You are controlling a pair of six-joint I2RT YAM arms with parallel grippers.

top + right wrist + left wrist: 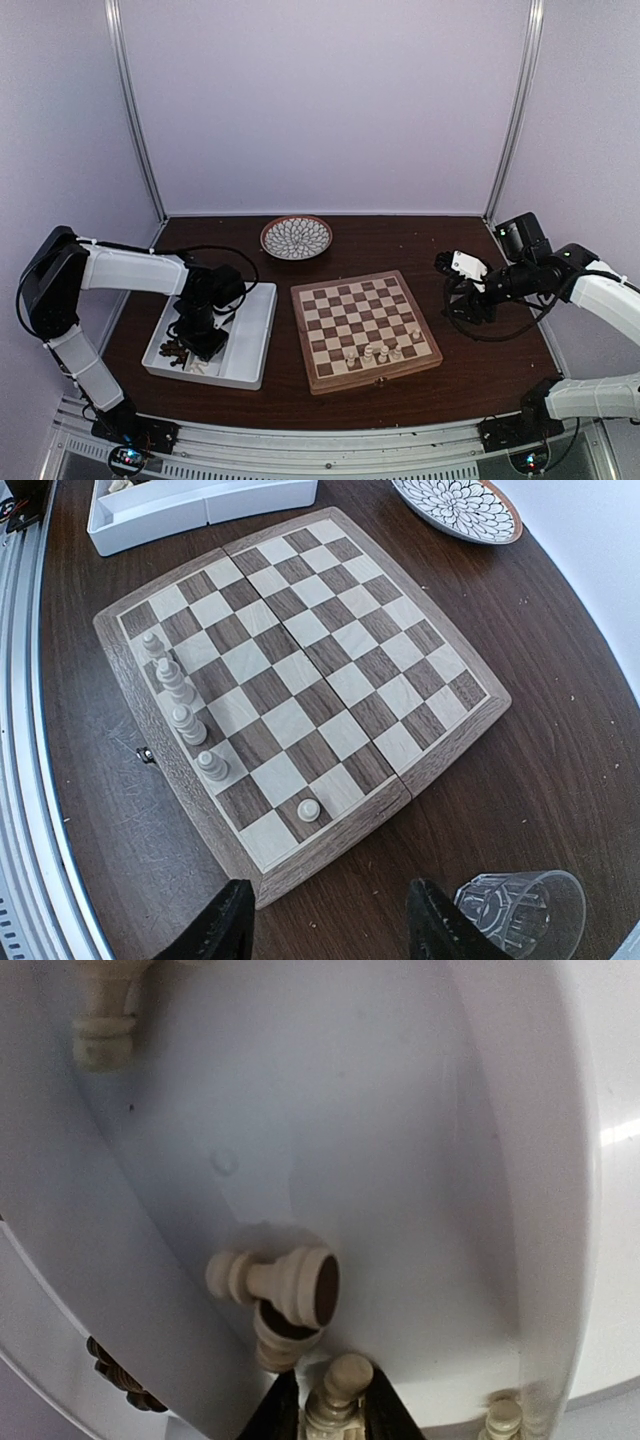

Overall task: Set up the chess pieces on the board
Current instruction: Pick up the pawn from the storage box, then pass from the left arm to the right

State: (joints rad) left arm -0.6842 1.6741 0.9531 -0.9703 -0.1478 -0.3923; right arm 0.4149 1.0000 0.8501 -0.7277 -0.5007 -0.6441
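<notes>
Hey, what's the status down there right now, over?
Left gripper flanks cream wooden piece in white tray, grip unconfirmed. Right gripper open. Checkered wooden board: five cream pieces. Clear glass beside right gripper.

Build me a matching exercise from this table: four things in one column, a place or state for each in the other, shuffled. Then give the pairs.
Things:
A. board
B. white tray
C. patterned plate
D. right end effector

Places and states:
1. open, nothing between its fingers
2. sits directly left of the board
3. lies at the table's far edge
4. a few cream pieces stand on it

Pairs: A4, B2, C3, D1.
</notes>
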